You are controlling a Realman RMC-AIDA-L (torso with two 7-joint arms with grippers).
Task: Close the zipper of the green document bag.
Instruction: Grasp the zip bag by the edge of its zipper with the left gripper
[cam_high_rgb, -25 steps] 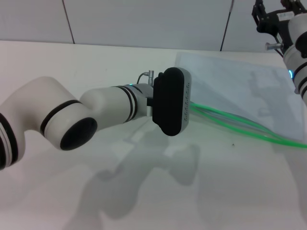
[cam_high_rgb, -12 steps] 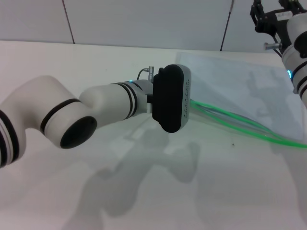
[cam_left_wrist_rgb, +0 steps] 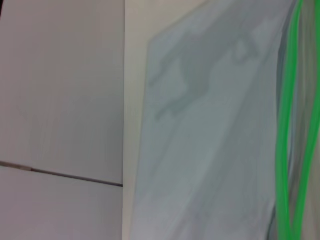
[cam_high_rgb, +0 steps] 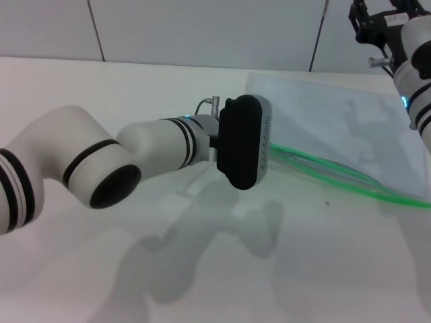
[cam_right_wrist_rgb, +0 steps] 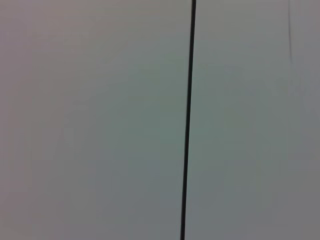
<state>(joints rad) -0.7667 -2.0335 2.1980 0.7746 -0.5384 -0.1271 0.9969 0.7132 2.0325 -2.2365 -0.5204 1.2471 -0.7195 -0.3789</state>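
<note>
The green document bag [cam_high_rgb: 337, 118] lies flat at the table's right, pale and translucent; the left wrist view shows its sheet [cam_left_wrist_rgb: 210, 140] close up. Along its near edge the zipper [cam_high_rgb: 337, 176] shows as two bright green strips that run apart, and both strips [cam_left_wrist_rgb: 286, 125] appear in the left wrist view too. I see no slider. My left gripper is hidden behind its black wrist housing [cam_high_rgb: 244, 142], which hovers at the zipper's left end. My right gripper [cam_high_rgb: 381, 15] is raised at the far right, above the bag's back corner, its black fingers apart and holding nothing.
The white table [cam_high_rgb: 202, 269] carries the arms' shadows in front. A pale wall [cam_high_rgb: 202, 27] with dark seams stands right behind the table; the right wrist view shows only that wall [cam_right_wrist_rgb: 100, 120].
My left arm has edged slightly to the right, toward the zipper's end. The right gripper has drifted a little to the left. The bag has not moved.
</note>
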